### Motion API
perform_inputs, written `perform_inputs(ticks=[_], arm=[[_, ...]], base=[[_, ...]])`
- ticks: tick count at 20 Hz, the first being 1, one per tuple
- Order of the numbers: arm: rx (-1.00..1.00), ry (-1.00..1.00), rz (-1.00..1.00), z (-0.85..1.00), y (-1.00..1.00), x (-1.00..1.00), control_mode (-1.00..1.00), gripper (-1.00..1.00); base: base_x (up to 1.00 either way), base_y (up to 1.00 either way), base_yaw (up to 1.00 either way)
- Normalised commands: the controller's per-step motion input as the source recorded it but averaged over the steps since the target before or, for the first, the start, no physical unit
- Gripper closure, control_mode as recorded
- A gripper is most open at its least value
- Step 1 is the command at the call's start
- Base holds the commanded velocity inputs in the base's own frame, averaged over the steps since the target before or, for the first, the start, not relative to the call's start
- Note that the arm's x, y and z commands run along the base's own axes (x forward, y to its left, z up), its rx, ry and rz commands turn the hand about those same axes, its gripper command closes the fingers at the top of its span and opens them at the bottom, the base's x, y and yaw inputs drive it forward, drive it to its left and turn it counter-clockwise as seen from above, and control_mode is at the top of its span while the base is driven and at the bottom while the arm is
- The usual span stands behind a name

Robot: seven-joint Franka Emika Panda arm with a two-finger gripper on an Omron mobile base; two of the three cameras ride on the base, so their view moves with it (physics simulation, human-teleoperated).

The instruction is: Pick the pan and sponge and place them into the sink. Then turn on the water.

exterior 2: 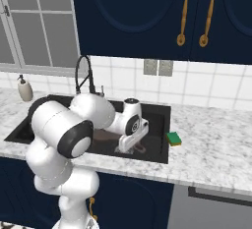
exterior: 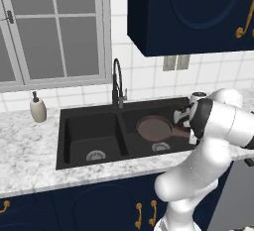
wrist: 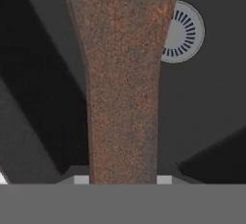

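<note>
The reddish-brown pan point(exterior: 154, 127) is over the right basin of the black sink point(exterior: 63, 141), its long handle point(wrist: 122, 83) running to the right into my gripper point(wrist: 123, 180). The gripper is shut on that handle, which fills the gap between the two fingertips point(wrist: 81, 180) in the hand view. From the right base view my gripper point(exterior 2: 124, 147) reaches down into the basin and my arm hides most of the pan. The green sponge point(exterior 2: 173, 138) lies on the marble counter just right of the sink's rim point(exterior 2: 166, 125). No water runs from the black arched faucet point(exterior: 117, 81).
A cream soap dispenser point(exterior: 37, 109) stands on the counter left of the sink. A round silver drain point(wrist: 185, 33) shows beside the pan handle, another point(exterior: 95, 155) in the left basin. Dark blue wall cabinets point(exterior: 193, 12) hang above the right side.
</note>
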Motion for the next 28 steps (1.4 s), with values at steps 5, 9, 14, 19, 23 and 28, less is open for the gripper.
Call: perform_inputs(ticks=[5, 9, 14, 19, 23, 28], arm=[[0.05, 0.21, 0.06, -0.47, 0.0, 0.42, -1.0, 1.0], [0.03, 0.12, 0.02, -0.47, 0.08, 0.48, -1.0, 1.0], [0.0, 0.07, 0.0, -0.69, 0.11, 0.26, -1.0, 1.0], [0.0, 0.04, 0.0, -0.69, 0.07, 0.24, -1.0, 1.0], [0.0, 0.0, 0.0, -0.6, 0.01, 0.35, -1.0, 1.0], [0.0, -0.06, 0.0, -0.48, 0.0, 0.44, -1.0, 1.0]], base=[[0.0, 0.0, 0.0], [0.0, 0.0, 0.0], [0.0, 0.0, 0.0], [0.0, 0.0, 0.0], [0.0, 0.0, 0.0], [0.0, 0.0, 0.0]])
